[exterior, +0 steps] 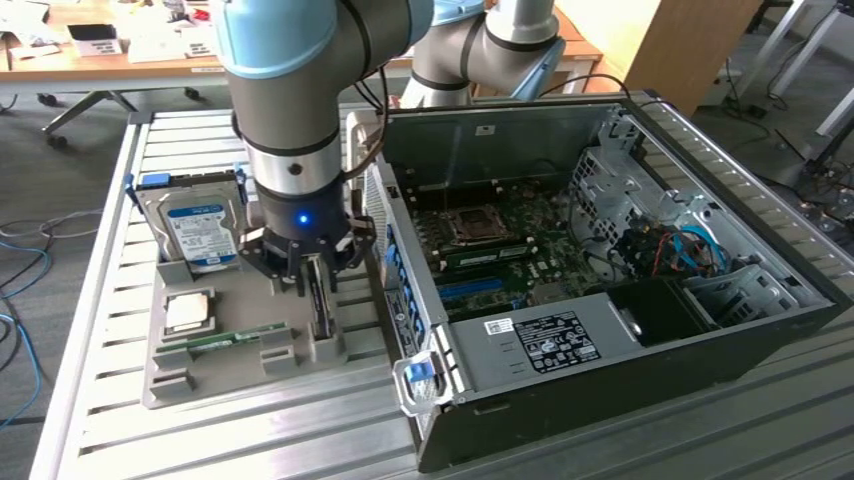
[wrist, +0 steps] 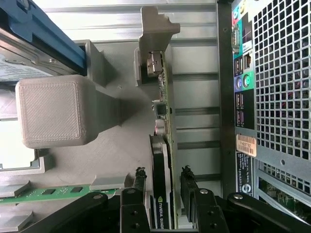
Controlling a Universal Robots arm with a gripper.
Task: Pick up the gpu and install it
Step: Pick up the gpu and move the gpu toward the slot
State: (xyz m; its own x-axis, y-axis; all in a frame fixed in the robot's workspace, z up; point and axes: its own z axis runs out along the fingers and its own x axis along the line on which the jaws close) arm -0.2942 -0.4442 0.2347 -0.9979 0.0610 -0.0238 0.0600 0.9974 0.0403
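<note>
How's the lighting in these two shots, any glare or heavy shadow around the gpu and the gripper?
Exterior view: soft, even light on the table; the computer case is dimmer inside; a blue light glows on the arm. Wrist view: no strong glare; the gpu and the open gripper straddling it look dark against the pale grey holder.
</note>
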